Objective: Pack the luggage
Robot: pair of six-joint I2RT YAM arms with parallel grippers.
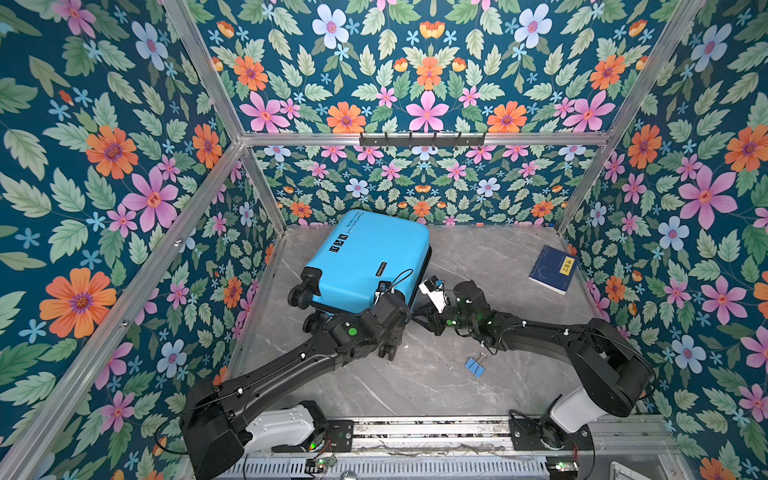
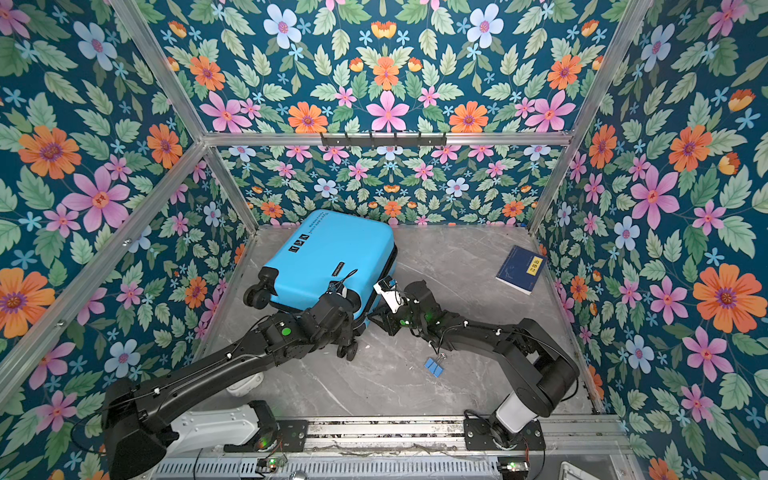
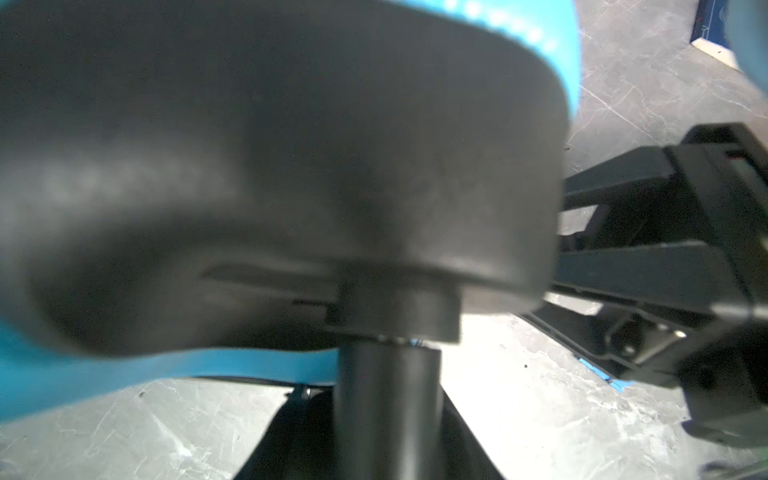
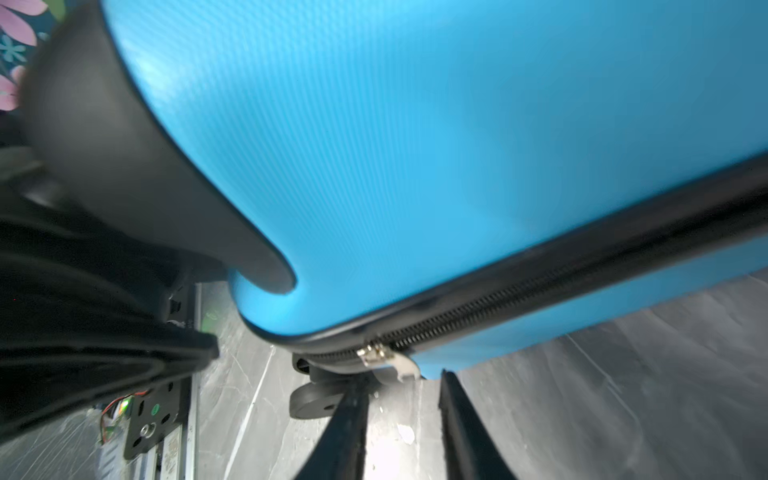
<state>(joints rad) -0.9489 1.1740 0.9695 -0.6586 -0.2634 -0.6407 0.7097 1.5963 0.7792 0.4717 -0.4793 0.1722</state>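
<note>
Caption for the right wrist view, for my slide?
Open right gripper poised at the zipper pull of the blue luggage.

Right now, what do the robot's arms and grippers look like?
Left arm and right arm are chunky black links on white bases, with thin black cables held by white clips. The left arm has a round green dot; the right wrist carries a white block. The right gripper has two slim black fingers.

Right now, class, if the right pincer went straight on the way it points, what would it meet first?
Probably the silver zipper pull on the luggage seam, just ahead of the right pincer, whose tips stand apart; depth is uncertain.
</note>
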